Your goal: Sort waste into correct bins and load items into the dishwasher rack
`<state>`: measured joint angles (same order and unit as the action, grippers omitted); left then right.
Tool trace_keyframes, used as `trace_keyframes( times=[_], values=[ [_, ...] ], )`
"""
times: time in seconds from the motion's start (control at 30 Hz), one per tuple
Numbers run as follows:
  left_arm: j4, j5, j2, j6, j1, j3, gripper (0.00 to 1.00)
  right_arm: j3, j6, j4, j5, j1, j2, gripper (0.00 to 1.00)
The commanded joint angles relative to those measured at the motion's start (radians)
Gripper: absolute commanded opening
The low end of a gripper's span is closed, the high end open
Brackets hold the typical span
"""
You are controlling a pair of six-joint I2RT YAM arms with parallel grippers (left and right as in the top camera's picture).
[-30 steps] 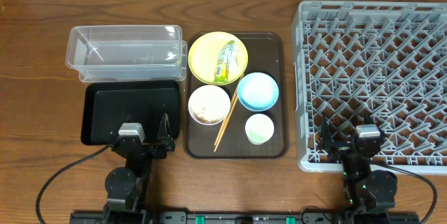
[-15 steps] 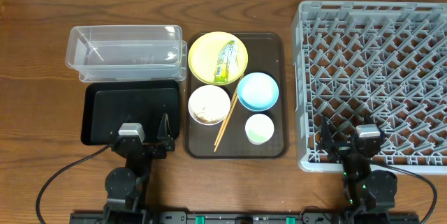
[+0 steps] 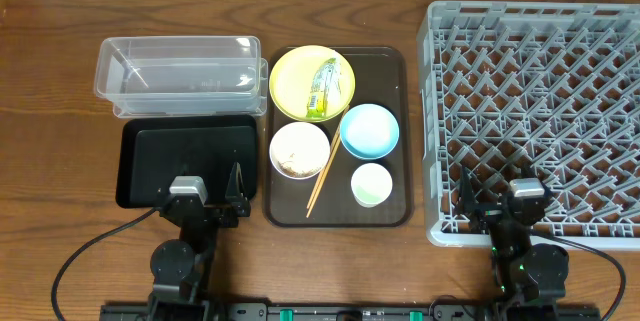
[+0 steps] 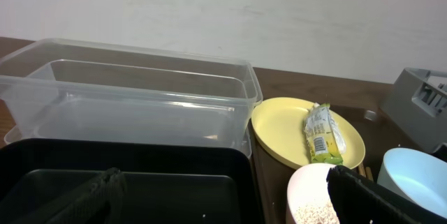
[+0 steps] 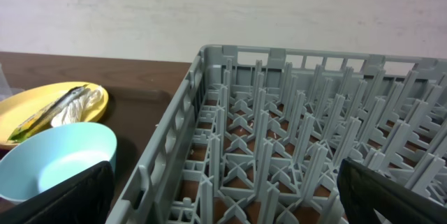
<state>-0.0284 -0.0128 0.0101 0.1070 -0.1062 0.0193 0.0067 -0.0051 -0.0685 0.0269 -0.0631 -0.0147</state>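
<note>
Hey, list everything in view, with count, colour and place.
Clear rectangular plastic tub: one, transparent, far left.
Shallow black rectangular tray: one, black, left, nearer the robot.
Dark brown serving tray: one, centre.
Round yellow plate: one, tray's far end.
Crumpled yellow-green snack wrapper: one, on plate.
White bowl: one, tray's left, holding whitish scraps.
Light blue bowl: one, beside white bowl.
Small pale green cup: one, tray's near right.
Thin wooden chopsticks: two, tan, beside white bowl.
Large grey plastic rack: one, right.
Left gripper: open, by black tray.
Right gripper: open, by rack.

Even, soft light; sharp focus
</note>
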Motion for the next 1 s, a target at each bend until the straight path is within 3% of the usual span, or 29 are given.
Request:
trace_keyframes(
  times=[0.0, 0.47, 0.6, 0.73, 0.97],
  values=[
    [-0.042, 0.013, -0.004, -0.009, 0.005, -0.015, 0.94, -0.001, -0.008, -0.004, 0.003, -0.018, 0.006, 0.99],
    [-0.049, 0.005, 0.000, 0.006, 0.005, -0.007, 0.94, -0.001, 0.038, -0.003, 0.002, -0.016, 0.006, 0.99],
    [-0.139, 0.005, 0.050, 0.040, 0.005, 0.068, 0.94, 0.026, 0.038, -0.039, -0.053, -0.016, -0.009, 0.99],
    [-0.234, 0.005, 0.181, 0.039, 0.005, 0.203, 0.94, 0.114, 0.037, -0.098, -0.098, -0.016, -0.075, 0.99],
    [-0.386, -0.005, 0.565, 0.040, 0.005, 0.504, 0.94, 0.363, 0.034, -0.224, -0.129, -0.016, -0.376, 0.99]
  ],
)
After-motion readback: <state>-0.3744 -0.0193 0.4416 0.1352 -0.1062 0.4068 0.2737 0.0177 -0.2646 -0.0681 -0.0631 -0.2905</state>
